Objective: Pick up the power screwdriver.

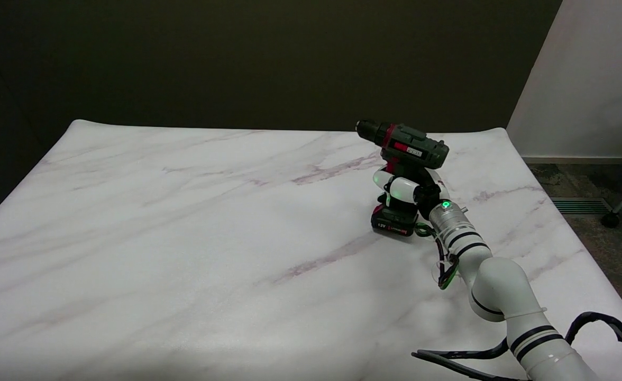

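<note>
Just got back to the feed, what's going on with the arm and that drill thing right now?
The right hand is wrapped around the handle of the power screwdriver, between its dark green body and the battery pack at the bottom. The tool stands upright on the marble-patterned table, chuck pointing toward the left of the picture. The battery base looks to be still on the tabletop or barely off it, so the grasp appears made but a clear lift is not visible yet.

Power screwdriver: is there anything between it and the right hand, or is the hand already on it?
Nothing visible stands between them. The right hand is wrapped around the handle of the upright power screwdriver, whose battery base appears to rest on the marble table.
</note>
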### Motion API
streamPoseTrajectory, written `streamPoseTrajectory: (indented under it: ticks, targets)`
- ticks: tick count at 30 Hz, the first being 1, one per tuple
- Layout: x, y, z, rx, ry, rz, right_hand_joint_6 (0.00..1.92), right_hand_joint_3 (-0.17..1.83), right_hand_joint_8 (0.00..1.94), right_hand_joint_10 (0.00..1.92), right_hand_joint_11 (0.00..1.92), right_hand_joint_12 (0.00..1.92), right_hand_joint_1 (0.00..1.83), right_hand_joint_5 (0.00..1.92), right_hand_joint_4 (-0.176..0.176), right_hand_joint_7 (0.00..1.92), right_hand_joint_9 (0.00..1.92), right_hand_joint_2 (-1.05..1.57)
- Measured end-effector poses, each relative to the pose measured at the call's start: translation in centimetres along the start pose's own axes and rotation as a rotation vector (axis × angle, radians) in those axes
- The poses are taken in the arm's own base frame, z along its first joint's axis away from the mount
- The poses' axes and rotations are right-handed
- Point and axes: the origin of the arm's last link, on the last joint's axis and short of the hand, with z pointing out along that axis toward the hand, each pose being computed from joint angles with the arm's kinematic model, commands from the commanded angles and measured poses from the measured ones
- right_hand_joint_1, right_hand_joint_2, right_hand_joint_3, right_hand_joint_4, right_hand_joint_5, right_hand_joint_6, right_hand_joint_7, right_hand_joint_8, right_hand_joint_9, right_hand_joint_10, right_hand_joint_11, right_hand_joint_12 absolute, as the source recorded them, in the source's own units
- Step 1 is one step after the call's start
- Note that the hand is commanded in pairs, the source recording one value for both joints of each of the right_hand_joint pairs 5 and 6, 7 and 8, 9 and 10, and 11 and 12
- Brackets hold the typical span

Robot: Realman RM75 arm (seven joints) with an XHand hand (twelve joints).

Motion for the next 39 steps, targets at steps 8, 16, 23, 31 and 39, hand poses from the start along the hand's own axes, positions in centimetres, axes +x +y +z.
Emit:
streamPoseTrajectory:
  ticks: [8, 16, 23, 31, 39]
  targets:
    - [0.17, 0.02, 0.03, -0.001, 0.01, -0.001, 1.11, 0.36, 1.92, 1.92, 1.92, 1.92, 1.19, 1.11, -0.001, 1.92, 1.92, 1.57]
    - [0.26, 0.05, 0.07, -0.002, 0.015, -0.001, 0.77, 0.38, 1.92, 1.92, 1.92, 1.92, 1.19, 0.77, 0.093, 1.92, 1.92, 1.57]
    - [0.36, 0.08, 0.11, -0.004, 0.02, 0.0, 0.38, 0.39, 1.92, 1.92, 1.92, 1.92, 1.19, 0.38, 0.115, 1.92, 1.92, 1.57]
    - [0.53, 0.08, 0.15, -0.004, 0.026, 0.008, 1.07, 0.33, 1.92, 1.92, 1.92, 1.92, 1.18, 1.07, 0.006, 1.92, 1.92, 1.57]
    - [0.81, -0.04, 0.21, -0.002, 0.036, 0.014, 1.13, 0.3, 1.92, 1.92, 1.92, 1.92, 1.17, 1.13, 0.004, 1.92, 1.92, 1.57]
